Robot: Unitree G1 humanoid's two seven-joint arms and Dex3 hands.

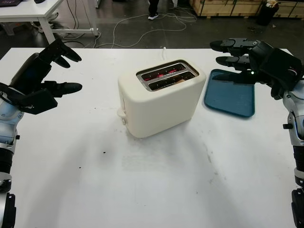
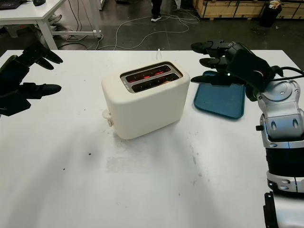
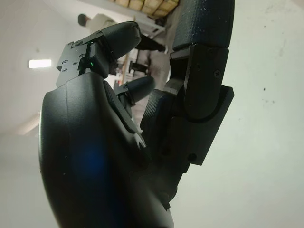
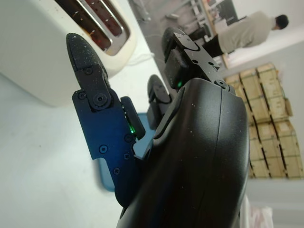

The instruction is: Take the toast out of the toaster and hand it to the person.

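Right hand: the right hand [image 1: 247,59], a black matte plastic shell with three blocky, jointed fingers, hangs open and holds nothing, raised above the table to the right of the toaster and over the far edge of the tray; a small green light glows on its shell.
Right hand, close up: in the right wrist view the right hand's fingers [image 4: 92,90] show rough, speckled pads and screwed side plates, pointing toward the toaster's side.
Left hand: the left hand [image 1: 40,78], the same black jointed build, is open and holds nothing, raised at the left side of the table, well apart from the toaster.
Toaster: the toaster [image 1: 161,97] is a cream, smooth, rounded box standing upright near the middle of the table, turned at an angle, with a small knob low on its near left corner.
Slots: two long slots in a dark metal top plate [image 1: 167,74] glow red inside.
Toast: the toast [image 1: 179,80] is only a pale sliver low in the nearer slot, hard to make out.
Tray: the tray [image 1: 231,95] is a flat, dark blue rectangle with rounded corners and a low rim, lying just right of the toaster.
Table: the table [image 1: 156,180] is white, matte, with faint scuffs and a few dark specks.
Person: a person [image 4: 249,31] in a beige top stands in the background of the right wrist view, near stacked wooden crates [image 4: 266,123].
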